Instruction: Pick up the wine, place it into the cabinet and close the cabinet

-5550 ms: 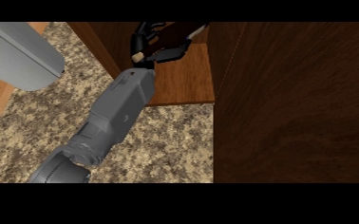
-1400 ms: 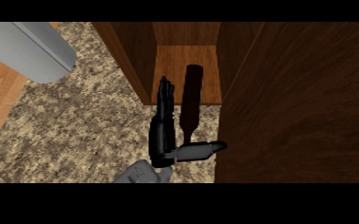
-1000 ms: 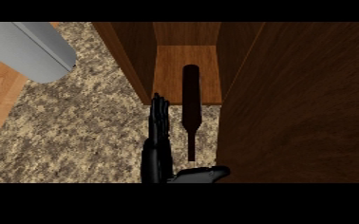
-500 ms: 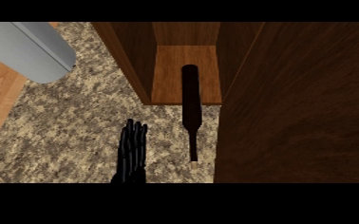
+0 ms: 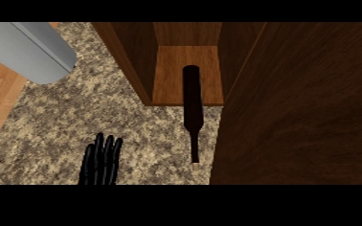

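The dark wine bottle has its base on the cabinet's wooden shelf. Its thin neck points toward me and ends in a pale tip near the counter. Nothing touches it. My left hand shows at the lower edge, left of the bottle and apart from it, open with straight fingers pointing up. The right hand is not in the head view. The cabinet door stands open along the right side, a tall dark wooden panel beside the bottle.
A grey rounded object lies at the upper left on the speckled stone counter. A strip of light wood runs along the left edge. The cabinet's left wall rises just left of the shelf.
My left hand has let go of the bottle and drawn back down and left to the lower edge. The bottle stays in the cabinet.
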`<state>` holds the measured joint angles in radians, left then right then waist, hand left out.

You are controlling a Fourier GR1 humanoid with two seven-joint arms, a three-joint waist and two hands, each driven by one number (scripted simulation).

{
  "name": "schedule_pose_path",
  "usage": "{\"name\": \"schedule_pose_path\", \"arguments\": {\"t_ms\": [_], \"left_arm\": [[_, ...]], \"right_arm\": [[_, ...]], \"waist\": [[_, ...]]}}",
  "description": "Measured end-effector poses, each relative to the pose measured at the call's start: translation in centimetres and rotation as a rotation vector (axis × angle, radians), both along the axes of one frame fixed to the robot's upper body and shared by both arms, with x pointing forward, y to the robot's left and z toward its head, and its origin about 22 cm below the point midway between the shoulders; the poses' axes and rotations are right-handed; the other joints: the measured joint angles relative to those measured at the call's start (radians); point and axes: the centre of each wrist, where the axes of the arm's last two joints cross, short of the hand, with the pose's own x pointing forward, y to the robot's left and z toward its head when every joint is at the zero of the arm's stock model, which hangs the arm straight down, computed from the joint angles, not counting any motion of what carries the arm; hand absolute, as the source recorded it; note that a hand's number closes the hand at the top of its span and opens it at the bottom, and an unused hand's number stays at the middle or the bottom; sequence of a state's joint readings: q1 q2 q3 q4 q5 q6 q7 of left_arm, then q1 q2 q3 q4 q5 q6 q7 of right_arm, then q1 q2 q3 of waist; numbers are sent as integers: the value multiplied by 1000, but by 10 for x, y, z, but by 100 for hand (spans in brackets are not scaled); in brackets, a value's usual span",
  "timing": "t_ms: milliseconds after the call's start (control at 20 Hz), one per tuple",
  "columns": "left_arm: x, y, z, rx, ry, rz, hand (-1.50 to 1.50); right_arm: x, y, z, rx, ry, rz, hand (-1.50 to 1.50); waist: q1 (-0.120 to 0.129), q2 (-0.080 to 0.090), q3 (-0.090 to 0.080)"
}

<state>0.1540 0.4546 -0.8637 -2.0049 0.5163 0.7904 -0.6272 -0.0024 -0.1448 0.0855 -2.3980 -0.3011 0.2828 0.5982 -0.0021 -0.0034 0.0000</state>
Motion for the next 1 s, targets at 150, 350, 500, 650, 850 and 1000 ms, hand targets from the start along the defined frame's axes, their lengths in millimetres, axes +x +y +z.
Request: {"name": "schedule_pose_path", "arguments": {"t_ms": [150,350,500,650,850,1000], "left_arm": [[-5,16,3,4,0,-1,-150],[-8,33,8,8,-9,20,-150],[-10,48,18,4,-21,39,-150],[-10,62,20,0,-23,56,-150],[-8,83,26,2,-30,72,-150],[-6,99,32,6,-25,83,-150]], "right_arm": [[-2,7,-4,11,49,35,150],[-7,13,-14,23,127,74,150],[-11,22,-18,37,179,121,150],[-15,31,-21,20,187,208,150],[-22,50,-22,16,192,337,150],[-28,64,-22,35,203,408,150]], "waist": [[2,-1,0],[1,-1,0],[4,-2,0],[4,-2,0],[4,-4,-1],[4,-5,-1]]}}
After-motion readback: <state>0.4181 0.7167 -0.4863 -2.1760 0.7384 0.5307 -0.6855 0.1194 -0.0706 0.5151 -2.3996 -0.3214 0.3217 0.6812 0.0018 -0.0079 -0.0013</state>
